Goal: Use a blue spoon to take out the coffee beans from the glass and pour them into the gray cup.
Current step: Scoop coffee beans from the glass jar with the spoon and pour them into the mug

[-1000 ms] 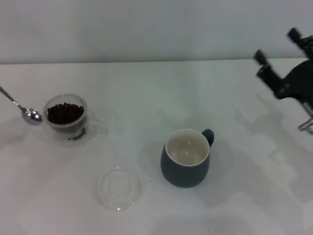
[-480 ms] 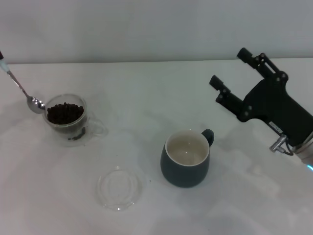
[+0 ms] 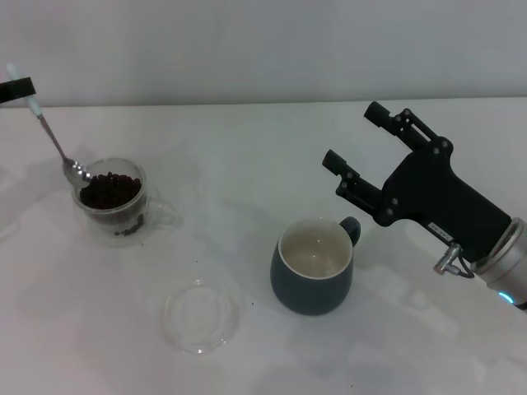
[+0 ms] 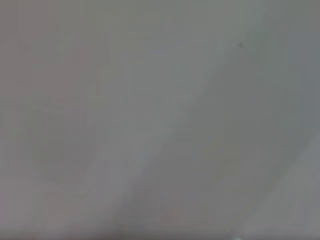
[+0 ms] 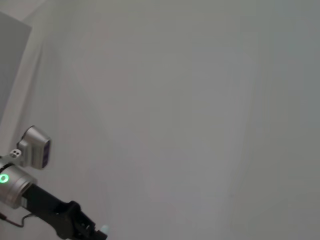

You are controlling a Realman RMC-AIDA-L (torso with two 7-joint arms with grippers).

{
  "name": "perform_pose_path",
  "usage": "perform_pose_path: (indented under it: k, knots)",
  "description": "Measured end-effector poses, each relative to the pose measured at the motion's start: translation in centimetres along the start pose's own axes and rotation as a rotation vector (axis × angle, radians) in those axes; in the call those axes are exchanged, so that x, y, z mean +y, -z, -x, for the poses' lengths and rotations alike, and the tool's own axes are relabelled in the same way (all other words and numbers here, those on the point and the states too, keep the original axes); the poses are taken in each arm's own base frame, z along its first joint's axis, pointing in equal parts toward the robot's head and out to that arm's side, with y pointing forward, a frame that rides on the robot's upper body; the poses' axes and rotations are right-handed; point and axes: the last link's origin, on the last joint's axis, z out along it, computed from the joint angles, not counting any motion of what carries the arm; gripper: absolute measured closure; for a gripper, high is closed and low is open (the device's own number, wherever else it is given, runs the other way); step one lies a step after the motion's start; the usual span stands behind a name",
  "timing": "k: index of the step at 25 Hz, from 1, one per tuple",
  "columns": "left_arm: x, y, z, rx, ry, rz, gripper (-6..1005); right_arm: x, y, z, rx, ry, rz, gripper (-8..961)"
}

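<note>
Head view: my left gripper (image 3: 15, 89) shows only as a dark tip at the upper left edge of the frame, pinching the pale handle end of the blue spoon (image 3: 54, 142). I hold the spoon by its far end, slanting down to the right, so the metal bowl reaches the near rim of the glass (image 3: 113, 200) while my fingers stay clear of it; the bowl sits at the rim, touching or just above the coffee beans (image 3: 109, 190), and I cannot tell whether any beans lie in it. The glass stands at middle left with its clear handle turned to the right. The gray cup (image 3: 312, 266) stands right of centre in the lower half, upright, its cream inside bare of beans and its loop handle pointing up and right, so I judge no beans have been moved yet. A flat clear round dish (image 3: 201, 317) lies on the table (image 3: 247, 148) at lower centre, apart from both vessels. My right gripper (image 3: 356, 140) hangs in the upper right, fingers spread wide and holding nothing, just above and right of the cup's handle, probably ready to steady the cup. Left wrist view: only a blank pale surface, none of the task's things. Right wrist view: mostly bare pale surface; in the lower left corner my left arm shows, with a green light on it.
</note>
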Motion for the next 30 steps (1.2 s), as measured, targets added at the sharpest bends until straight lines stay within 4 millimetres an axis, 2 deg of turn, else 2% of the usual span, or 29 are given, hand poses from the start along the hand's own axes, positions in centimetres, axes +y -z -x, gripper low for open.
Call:
perform_pose_path:
  k: [19, 25, 30]
  knots:
    - [0.2, -1.8, 2.1, -0.029, -0.047, -0.039, 867, 0.0, 0.1, -0.5, 0.036, -0.048, -0.007, 154]
    - [0.3, -2.4, 3.1, -0.028, -0.019, -0.056, 868, -0.2, -0.1, -0.7, 0.048, -0.047, -0.011, 154]
    - [0.0, -2.1, 3.8, -0.011, 0.033, -0.066, 868, -0.4, -0.2, -0.8, 0.055, -0.045, -0.018, 154]
